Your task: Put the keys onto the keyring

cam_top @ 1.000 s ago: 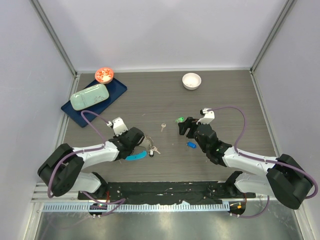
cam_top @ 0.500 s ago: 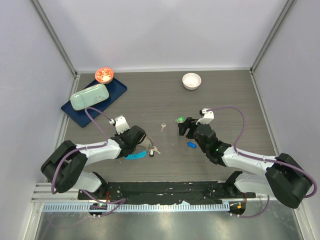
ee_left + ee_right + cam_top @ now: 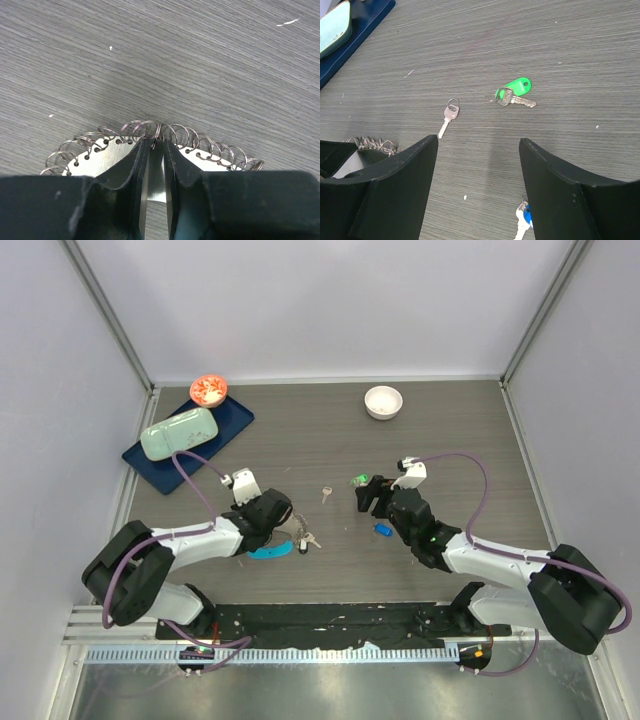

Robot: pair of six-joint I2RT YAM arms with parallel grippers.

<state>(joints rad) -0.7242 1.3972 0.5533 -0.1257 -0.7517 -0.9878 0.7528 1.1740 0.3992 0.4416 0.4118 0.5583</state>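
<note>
The keyring is a curved strip with a row of several small wire rings; it looks light blue from above and pale in the left wrist view. My left gripper is slightly open at its edge, low on the table. A dark-headed key lies at the strip's right end. My right gripper is open and empty above the table. The plain silver key, the green key and the blue key lie loose around it.
A white round bowl stands at the back. A dark blue tray at the back left holds a mint case, with a red bowl behind it. Walls enclose the table.
My left gripper has shifted slightly away from its base, over the keyring. The right arm and the loose keys have hardly moved.
</note>
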